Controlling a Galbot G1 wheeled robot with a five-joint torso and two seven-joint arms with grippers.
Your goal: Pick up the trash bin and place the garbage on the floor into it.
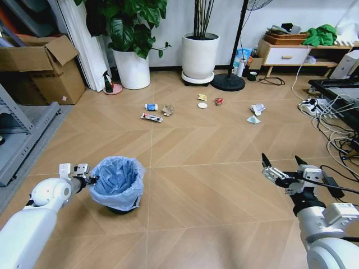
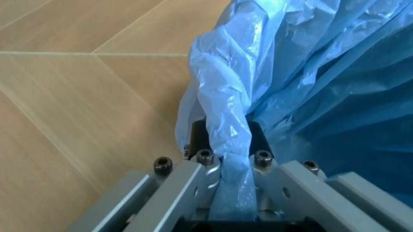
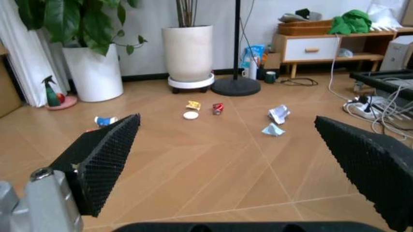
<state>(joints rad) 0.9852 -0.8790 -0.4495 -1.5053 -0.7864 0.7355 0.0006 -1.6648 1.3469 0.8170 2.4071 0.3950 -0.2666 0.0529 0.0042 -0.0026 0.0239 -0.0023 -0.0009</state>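
Now our left hand (image 2: 231, 176) pinches the trash bin (image 1: 116, 184) by its bag rim for carrying; our right hand (image 1: 284, 163) hovers spread open, facing the garbage (image 1: 202, 101) across the floor (image 1: 213, 185).

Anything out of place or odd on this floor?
Yes: litter lies scattered on the floor near the plant pots, including a white lid and crumpled tissue. The left claw pinches the trash bin by its bag.

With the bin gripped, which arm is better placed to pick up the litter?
Right. The right gripper is open and empty; the left gripper is shut on the bin's rim. The litter lies ahead.
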